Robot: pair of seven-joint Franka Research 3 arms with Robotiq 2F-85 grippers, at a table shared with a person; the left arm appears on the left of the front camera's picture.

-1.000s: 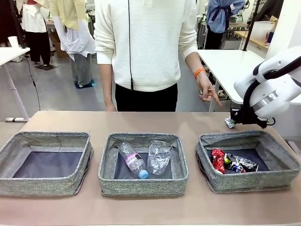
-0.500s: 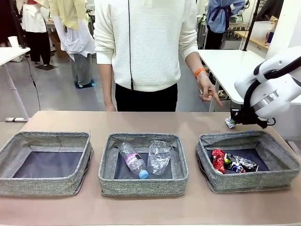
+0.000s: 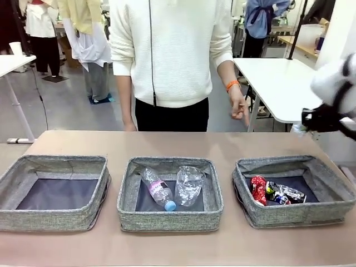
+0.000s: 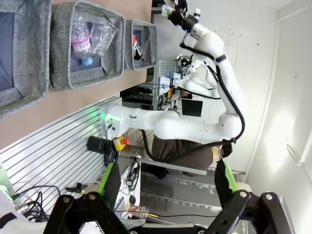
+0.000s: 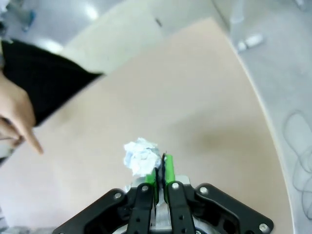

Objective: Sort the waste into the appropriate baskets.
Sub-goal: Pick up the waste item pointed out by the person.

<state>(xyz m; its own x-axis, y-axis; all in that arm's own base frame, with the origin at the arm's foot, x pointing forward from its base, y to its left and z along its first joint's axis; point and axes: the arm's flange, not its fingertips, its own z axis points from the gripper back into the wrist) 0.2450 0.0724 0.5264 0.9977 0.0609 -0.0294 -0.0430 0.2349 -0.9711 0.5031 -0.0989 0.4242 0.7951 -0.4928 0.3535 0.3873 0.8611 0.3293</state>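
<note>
While the three grey woven baskets sit in a row near the worktop's (image 3: pixel 222 142) front edge, a wide strip of bare tan surface lies open behind them toward twelve o'clock, with narrow gaps between the bins. The left basket (image 3: pixel 55 192) holds nothing; the middle basket (image 3: pixel 169 217) holds a small clear blue-capped bottle (image 3: pixel 158 190) and a clear plastic cup (image 3: pixel 189 184) side by side; the right basket (image 3: pixel 295 214) holds a crushed red can (image 3: pixel 258 188) beside a dark printed can (image 3: pixel 285 193).

The right gripper (image 5: pixel 160 171) is pinched nearly closed on a crumpled white paper ball (image 5: pixel 140 156), hanging above bare worktop. Since a second ago the right arm (image 3: pixel 334 100) has lifted and drawn back toward three o'clock, carrying the ball off the surface behind the right basket.

The left gripper (image 4: pixel 165 183) stands fully spread and empty, clear of the worktop's edge, above a slatted rail.

A person's hand (image 3: pixel 239 105) points downward at one o'clock. Behind stand white tables on a grey floor.
</note>
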